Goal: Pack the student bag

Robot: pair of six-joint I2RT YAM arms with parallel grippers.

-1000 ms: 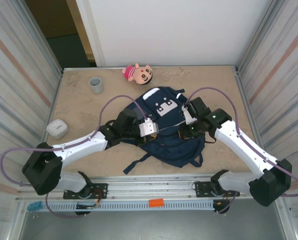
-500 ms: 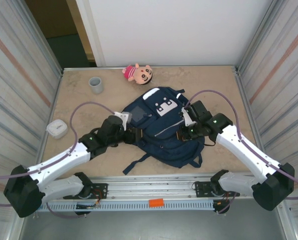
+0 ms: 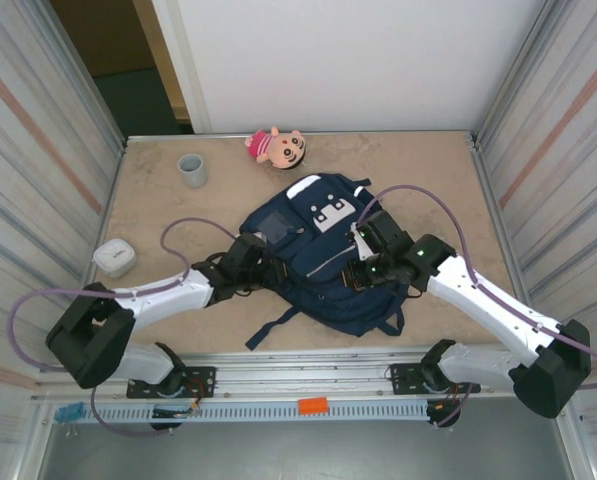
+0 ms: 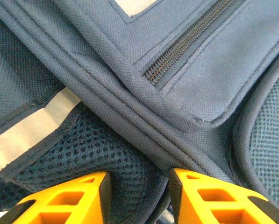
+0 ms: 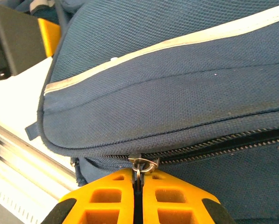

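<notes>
Right wrist view: zipper pull (image 5: 143, 164) of the student bag (image 5: 176, 93) was pinched tight by the right gripper (image 5: 137, 179); left gripper (image 4: 139, 186) was seen spread, maybe touching the mesh (image 4: 106, 149)

Bright even light, soft shadows under student bag (image 3: 323, 290), crisp close-ups

Left gripper (image 3: 262, 260), right gripper (image 3: 362, 264) on student bag (image 3: 313, 292).

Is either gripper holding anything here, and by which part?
Right gripper pinches the student bag's zipper pull. Left gripper straddles mesh fabric, jaws apart, not visibly clamping.
</notes>
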